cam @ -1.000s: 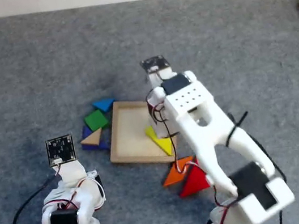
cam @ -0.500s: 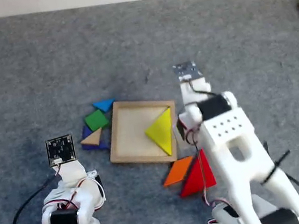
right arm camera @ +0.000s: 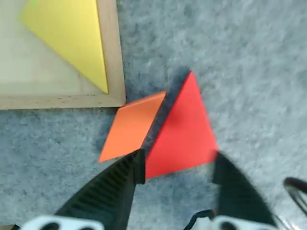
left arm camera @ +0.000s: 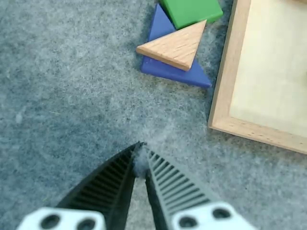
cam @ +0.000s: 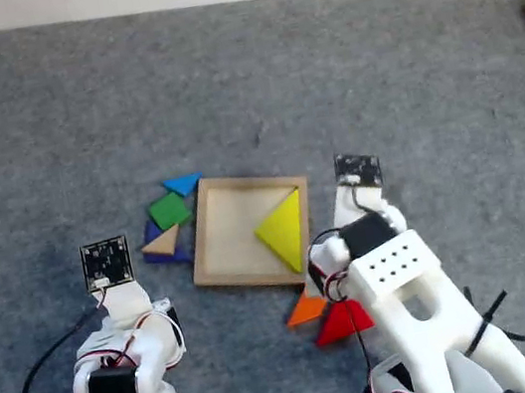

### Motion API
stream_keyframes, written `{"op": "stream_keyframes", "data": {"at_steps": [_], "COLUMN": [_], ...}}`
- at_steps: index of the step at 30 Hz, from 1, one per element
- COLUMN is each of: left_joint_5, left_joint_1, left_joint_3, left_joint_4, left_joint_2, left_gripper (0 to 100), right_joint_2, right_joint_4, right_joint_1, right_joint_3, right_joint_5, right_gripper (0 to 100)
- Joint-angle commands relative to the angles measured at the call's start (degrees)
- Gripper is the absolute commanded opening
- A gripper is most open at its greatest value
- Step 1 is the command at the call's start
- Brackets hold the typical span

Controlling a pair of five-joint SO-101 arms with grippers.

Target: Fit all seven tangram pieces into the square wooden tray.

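- Risk: the large flat red triangle (right arm camera: 181, 129) is thin and lies flat on the grey carpet (cam: 405, 82). Fingers closing on it could ride over its edges or just shove it along the pile.
- Risk: the flat orange parallelogram (right arm camera: 130, 127) sits right against the red triangle's long side. Can't tell if they overlap. A finger coming in on that side would likely catch the orange piece and drag it, or pinch both.
- Risk: if it is gripped near one corner, the red triangle could swing. It might then land on the rim of the square wooden tray (cam: 232, 224), or on the large yellow triangle (cam: 285, 228) already lying in the tray's 3 o'clock half.
- Right gripper (right arm camera: 178, 168): fingers (right arm camera: 115, 187) spread wide, holding nothing. The red triangle's broad end lies between them. One tip is at the corner next to the orange piece, the other just off the opposite corner. Can't tell if the tips touch the carpet.
- High view: the red triangle is at 5 o'clock from the tray, just outside it. The orange piece is between it and the tray's corner.
- Left gripper (left arm camera: 140, 158): fingers pressed together, empty, over bare carpet.
- At the tray's 9 o'clock, outside it: green square (left arm camera: 191, 10) and dark blue triangle (left arm camera: 168, 72) with a bare wood triangle (left arm camera: 175, 45) lying on it. A small light blue triangle (cam: 181, 183) is at about 10 o'clock.
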Motion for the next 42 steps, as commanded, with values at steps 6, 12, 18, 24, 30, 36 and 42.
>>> {"op": "stream_keyframes", "data": {"at_steps": [6,12,18,24,30,36,42], "left_joint_5": [-0.44,-0.44,-0.44,-0.44,-0.44,-0.44,-0.44], "left_joint_1": [-0.48,-0.48,-0.48,-0.48,-0.48,-0.48,-0.48], "left_joint_3": [1.1,1.1,1.1,1.1,1.1,1.1,1.1], "left_joint_4": [0.26,0.26,0.26,0.26,0.26,0.26,0.26], "left_joint_2": [-0.22,-0.22,-0.22,-0.22,-0.22,-0.22,-0.22], "left_gripper": [1,1,1,1,1,1,1], "right_joint_2": [14.02,18.51,18.86,18.95,20.79,29.49,30.9], "right_joint_4": [-6.99,-10.51,-10.86,-10.95,-10.86,-10.77,-10.77], "right_joint_1": [-2.42,-2.24,1.71,2.42,2.42,2.42,2.42], "right_joint_3": [-0.22,-0.13,0.22,0.22,0.4,-0.13,-0.22], "right_joint_5": [-8.53,-8.79,-8.44,-8.26,-8.26,-8.35,-8.35], "right_gripper": [40.7,40.7,40.7,40.7,40.7,40.6,38.7]}}
